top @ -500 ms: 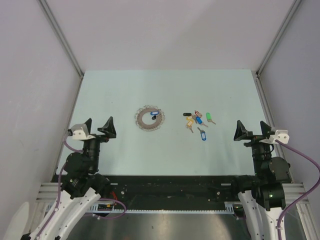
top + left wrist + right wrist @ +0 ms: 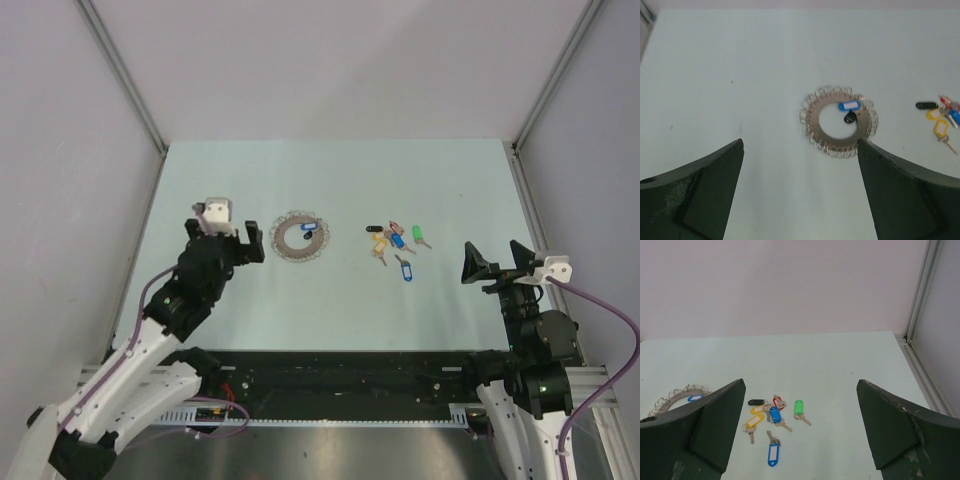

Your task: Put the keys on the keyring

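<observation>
The keyring (image 2: 281, 238) is a grey ring edged with small wire loops, lying flat left of the table's middle. A blue-headed key (image 2: 307, 227) and a black one (image 2: 305, 238) lie on it. The other keys (image 2: 393, 241), with several coloured heads, lie loose to its right, a green one (image 2: 418, 234) outermost. My left gripper (image 2: 225, 232) hangs open just left of the keyring, which shows small in the left wrist view (image 2: 812, 125) ahead of the open gripper (image 2: 800, 142). My right gripper (image 2: 493, 250) stands open right of the keys (image 2: 775, 415), holding nothing (image 2: 801, 382).
White walls with metal corner posts (image 2: 125, 80) close the table on three sides. A black rail (image 2: 340, 370) with both arm bases runs along the near edge. The pale green tabletop (image 2: 340, 180) stretches bare behind the ring and keys.
My left arm has reached forward and to the right, bringing its gripper close to the keyring's left side. The right gripper has shifted slightly left. Keys and ring lie as before.
</observation>
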Robot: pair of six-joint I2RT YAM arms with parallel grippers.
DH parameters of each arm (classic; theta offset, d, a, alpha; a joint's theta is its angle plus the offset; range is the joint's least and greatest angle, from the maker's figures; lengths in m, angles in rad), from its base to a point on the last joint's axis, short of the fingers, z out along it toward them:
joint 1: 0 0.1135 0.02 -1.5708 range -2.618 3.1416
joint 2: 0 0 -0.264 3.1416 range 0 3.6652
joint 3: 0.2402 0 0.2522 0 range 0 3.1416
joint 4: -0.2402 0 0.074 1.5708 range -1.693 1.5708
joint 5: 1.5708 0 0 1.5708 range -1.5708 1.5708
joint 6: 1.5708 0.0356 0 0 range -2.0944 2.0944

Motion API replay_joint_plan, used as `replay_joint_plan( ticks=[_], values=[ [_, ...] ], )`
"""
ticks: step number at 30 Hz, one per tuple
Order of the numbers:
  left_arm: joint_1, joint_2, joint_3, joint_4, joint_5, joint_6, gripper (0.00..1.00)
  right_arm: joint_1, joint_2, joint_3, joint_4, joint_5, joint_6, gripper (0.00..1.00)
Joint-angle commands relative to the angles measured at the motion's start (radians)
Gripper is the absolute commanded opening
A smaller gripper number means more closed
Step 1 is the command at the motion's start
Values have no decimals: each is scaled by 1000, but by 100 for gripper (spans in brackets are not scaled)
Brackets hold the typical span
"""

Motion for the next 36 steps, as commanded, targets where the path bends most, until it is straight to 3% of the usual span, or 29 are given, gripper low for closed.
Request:
replay_joint_plan(
  ticks=[1,6,9,14,21,34,35,36],
  values=[
    [-3,219,128,-178,98,-173,100,15,-13,21,13,18,6,100],
    [-3,439,202,-163,233,-273,100,24,-30,19,12,29,6,100],
    [-5,559,201,-71,282,-356,100,39,-39,18,16,38,6,100],
    [-15,711,237,18,264,-450,98,68,-60,16,16,48,1,100],
    [-75,950,359,16,129,-528,85,96,-62,16,22,31,3,100],
    [-100,1147,452,6,88,-513,63,105,-60,16,18,34,-5,100],
    [-100,1156,449,6,91,-516,56,105,-62,16,19,35,-3,100],
    [-101,1161,449,-4,91,-519,55,105,-62,15,18,35,-6,100]
  ],
)
